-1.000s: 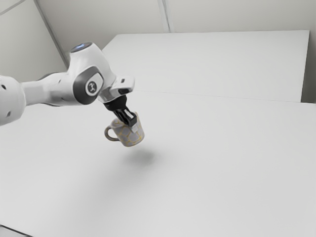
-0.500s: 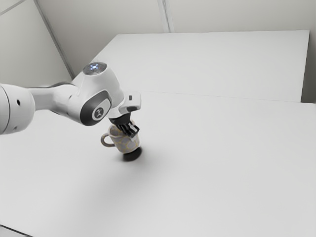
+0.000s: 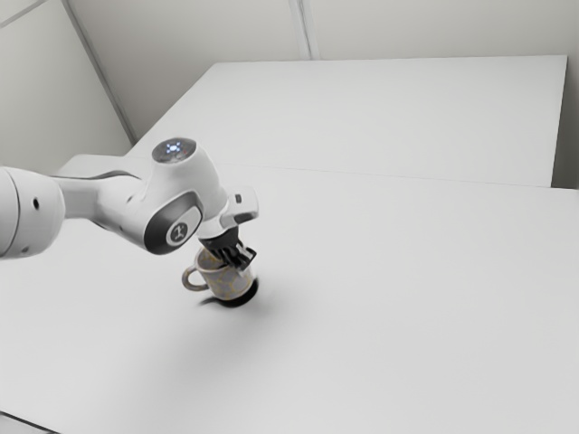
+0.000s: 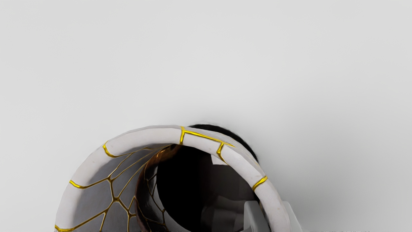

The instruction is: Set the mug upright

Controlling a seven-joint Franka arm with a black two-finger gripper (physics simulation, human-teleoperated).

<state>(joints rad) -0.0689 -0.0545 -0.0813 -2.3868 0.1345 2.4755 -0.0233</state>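
White table (image 3: pixel 407 298) beneath — the mug (image 3: pixel 230 283) hangs lower than before, claw (image 3: pixel 243 260) pinching its wall.

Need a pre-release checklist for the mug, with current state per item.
1. Grip on mug: ok, one finger inside the wall, one outside, gripper shut on it.
2. Mouth facing up: ok, roughly.
3. Mug fully plumb: cannot tell, a slight lean is possible.
4. Base flat on table: cannot tell, dark shadow lies close under it.
5. Handle clear of fingers: ok, it points to the exterior view's left.
6. Mug released: not ok, I'd confirm 3 and 4 first.
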